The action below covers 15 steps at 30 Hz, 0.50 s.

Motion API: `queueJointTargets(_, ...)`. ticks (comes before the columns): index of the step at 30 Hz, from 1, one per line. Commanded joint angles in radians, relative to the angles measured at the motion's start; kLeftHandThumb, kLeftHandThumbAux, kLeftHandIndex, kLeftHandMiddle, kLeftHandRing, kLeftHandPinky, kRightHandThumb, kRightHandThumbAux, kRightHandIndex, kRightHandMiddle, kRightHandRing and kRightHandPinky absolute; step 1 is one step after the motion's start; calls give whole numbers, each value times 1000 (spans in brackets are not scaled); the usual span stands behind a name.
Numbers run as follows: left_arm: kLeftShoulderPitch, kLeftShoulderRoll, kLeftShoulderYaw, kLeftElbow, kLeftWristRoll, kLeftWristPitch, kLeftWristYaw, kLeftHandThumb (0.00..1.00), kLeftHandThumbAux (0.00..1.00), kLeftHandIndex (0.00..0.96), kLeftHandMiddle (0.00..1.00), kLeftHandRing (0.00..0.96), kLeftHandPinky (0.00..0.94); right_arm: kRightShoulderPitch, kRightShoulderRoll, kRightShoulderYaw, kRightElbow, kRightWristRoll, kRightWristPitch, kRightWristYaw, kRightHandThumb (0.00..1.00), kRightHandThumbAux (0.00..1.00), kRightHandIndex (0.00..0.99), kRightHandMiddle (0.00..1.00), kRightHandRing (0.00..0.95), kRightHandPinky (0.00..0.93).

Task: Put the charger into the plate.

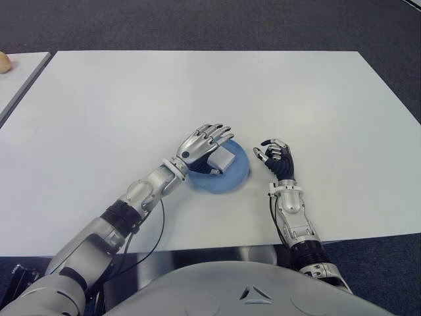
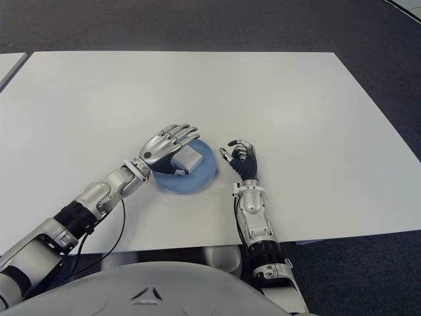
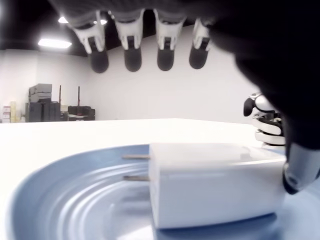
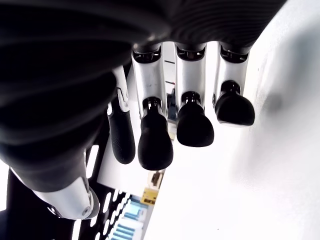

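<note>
A white charger [image 1: 224, 158] lies flat in the blue plate [image 1: 235, 180], near the middle of the white table [image 1: 197, 85]. My left hand [image 1: 205, 145] hovers over the plate's left half, fingers [image 3: 132, 47] stretched out above the charger [image 3: 215, 180], not closed on it. In the left wrist view the two prongs point away from the thumb [image 3: 300, 172], which sits by the charger's end. My right hand [image 1: 276, 158] shows just right of the plate with its fingers [image 4: 192, 122] curled and nothing in them.
A second table [image 1: 16, 82] adjoins at the far left, with a tan object [image 1: 3, 62] at its edge. Dark carpet [image 1: 210, 23] lies beyond the table's far edge. The table's front edge runs close to my torso.
</note>
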Motion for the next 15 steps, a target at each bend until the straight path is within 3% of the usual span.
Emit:
queueJointTargets(1,24,-7,-2,13,6,8,35,395,529,0,0,0,0,2,1,0,4,-8,20,0,703,728,436,786,800,822)
queueJointTargets(7,48,-28,31,16,-51,2,82,361,526,0,0,0,0,4,0,0,1,-7,24,2,702,729,435,778,793,810)
queueJointTargets(11,83,-76,90,27,-143,-9,139,337,533,0,0,0,0,7,0,-1,-3,-5,21,2,702,729,435,775,789,802)
queueJointTargets(15,147,-128,203,33,-356,-55,112,293,545,0,0,0,0,9,0,-2,-4,-5,12,-1,703,729,435,780,793,813)
